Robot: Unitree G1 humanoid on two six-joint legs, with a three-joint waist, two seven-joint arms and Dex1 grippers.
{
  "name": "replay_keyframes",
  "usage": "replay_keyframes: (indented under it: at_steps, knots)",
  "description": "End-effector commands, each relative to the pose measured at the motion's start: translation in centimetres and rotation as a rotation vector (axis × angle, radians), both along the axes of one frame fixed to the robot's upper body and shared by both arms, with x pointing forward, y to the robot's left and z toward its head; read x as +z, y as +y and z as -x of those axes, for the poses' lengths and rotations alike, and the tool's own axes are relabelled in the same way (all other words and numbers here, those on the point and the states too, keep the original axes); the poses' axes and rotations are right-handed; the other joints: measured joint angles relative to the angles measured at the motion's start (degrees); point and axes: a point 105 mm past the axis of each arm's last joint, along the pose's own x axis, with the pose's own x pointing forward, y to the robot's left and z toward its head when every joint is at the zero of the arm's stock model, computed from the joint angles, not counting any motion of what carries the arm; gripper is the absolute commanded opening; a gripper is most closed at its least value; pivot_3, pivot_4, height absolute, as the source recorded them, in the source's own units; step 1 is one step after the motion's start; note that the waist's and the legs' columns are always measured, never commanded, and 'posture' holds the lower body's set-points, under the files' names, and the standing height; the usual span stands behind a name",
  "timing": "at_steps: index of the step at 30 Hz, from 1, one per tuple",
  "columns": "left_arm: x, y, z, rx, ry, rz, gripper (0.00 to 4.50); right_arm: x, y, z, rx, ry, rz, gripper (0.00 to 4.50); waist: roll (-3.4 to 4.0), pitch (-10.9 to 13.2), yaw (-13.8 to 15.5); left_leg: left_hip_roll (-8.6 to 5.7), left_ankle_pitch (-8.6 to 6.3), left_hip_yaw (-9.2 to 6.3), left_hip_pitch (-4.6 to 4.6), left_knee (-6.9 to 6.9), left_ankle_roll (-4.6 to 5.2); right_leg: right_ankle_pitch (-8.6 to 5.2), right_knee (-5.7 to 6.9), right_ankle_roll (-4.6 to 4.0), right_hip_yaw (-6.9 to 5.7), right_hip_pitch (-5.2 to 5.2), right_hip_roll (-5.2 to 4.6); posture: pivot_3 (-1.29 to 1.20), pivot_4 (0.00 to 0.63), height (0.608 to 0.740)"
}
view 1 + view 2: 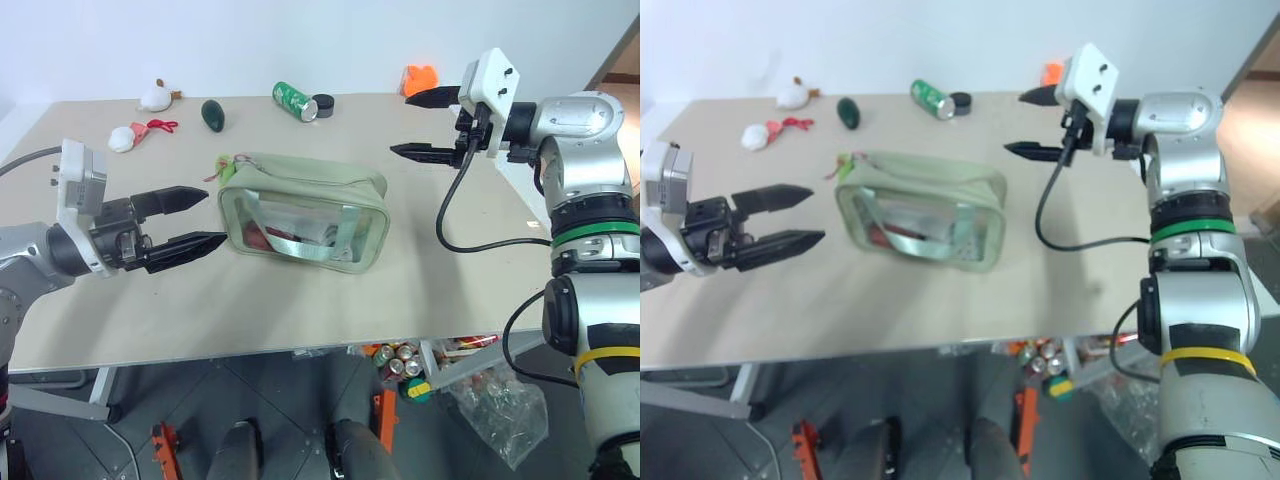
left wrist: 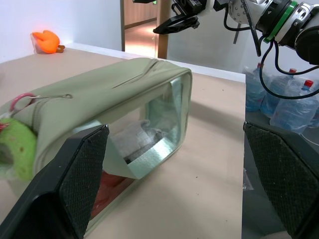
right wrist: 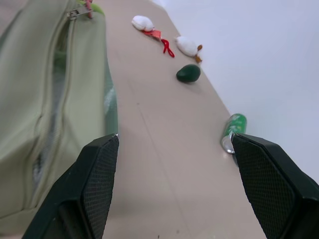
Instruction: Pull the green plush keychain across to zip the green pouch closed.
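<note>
Green plush keychain [image 1: 224, 168] lies at the green pouch [image 1: 305, 208] left end; your left gripper [image 1: 190, 222] and right gripper [image 1: 425, 124] both gape empty; grabbing the plush alone may drag the unbraced pouch across the counter [image 1: 300, 310].

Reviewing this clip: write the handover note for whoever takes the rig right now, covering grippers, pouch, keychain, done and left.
Left gripper: open, empty, level, just off the keychain end of the green pouch.
Right gripper: open, empty, raised above the table beyond the pouch's other end.
Green plush keychain: on the zipper pull at the pouch's left end, lying free.
Done: nothing visibly; the zipper looks partly open in the right wrist view.
Left: grasp the keychain and pull it across to close the zip.
</note>
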Motion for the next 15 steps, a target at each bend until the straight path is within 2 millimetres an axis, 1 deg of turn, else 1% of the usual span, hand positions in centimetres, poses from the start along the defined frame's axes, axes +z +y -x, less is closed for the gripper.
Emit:
replay_keyframes:
  at_steps: [1,3,6,10,12,15]
  knots:
    - [0.9,-0.3,0.3,-0.005,-0.038,0.000,4.50,1.2,-1.6,1.6,0.004,-0.006,0.014,3.71,0.00,0.00,0.06,0.00,0.00,0.00,0.00,0.00,0.00,0.00,0.00,0.01,0.00,0.00,0.00,0.00,0.150,0.740]
    - [0.9,-0.3,0.4,-0.005,-0.037,0.000,4.50,0.5,-2.0,2.8,0.042,0.050,0.028,3.71,-0.01,-0.01,0.29,-0.01,-0.01,0.00,-0.02,-0.01,0.01,-0.02,-0.01,0.03,0.00,0.01,-0.01,0.00,0.150,0.740]
    - [0.8,-0.4,0.5,-0.008,-0.034,-0.002,4.50,0.1,-1.2,4.4,0.085,0.135,-0.023,3.71,0.00,0.00,0.28,-0.03,-0.03,0.02,-0.03,0.00,0.03,-0.04,-0.01,0.07,0.04,0.01,-0.03,0.00,0.150,0.740]
    - [0.8,-0.4,0.6,-0.015,-0.030,-0.001,4.50,-2.1,0.3,7.5,0.171,0.243,-0.035,3.71,0.00,0.00,0.19,0.02,-0.04,0.05,0.01,0.00,0.04,-0.03,0.03,0.06,0.07,-0.01,0.01,0.00,0.150,0.740]
    - [0.9,-0.4,0.7,-0.018,-0.028,0.002,4.50,-3.3,1.0,8.2,0.174,0.266,-0.046,3.71,-0.01,-0.01,0.23,0.02,-0.04,0.01,0.03,0.01,0.04,-0.05,0.05,0.04,0.04,0.02,0.01,0.00,0.150,0.740]
    - [0.8,-0.5,0.6,-0.024,-0.025,0.003,4.50,-4.2,2.4,8.1,0.159,0.287,-0.101,3.71,-0.01,-0.01,0.05,0.02,-0.03,0.08,0.03,0.11,0.04,-0.07,0.05,-0.08,0.09,0.01,0.01,0.00,0.150,0.740]
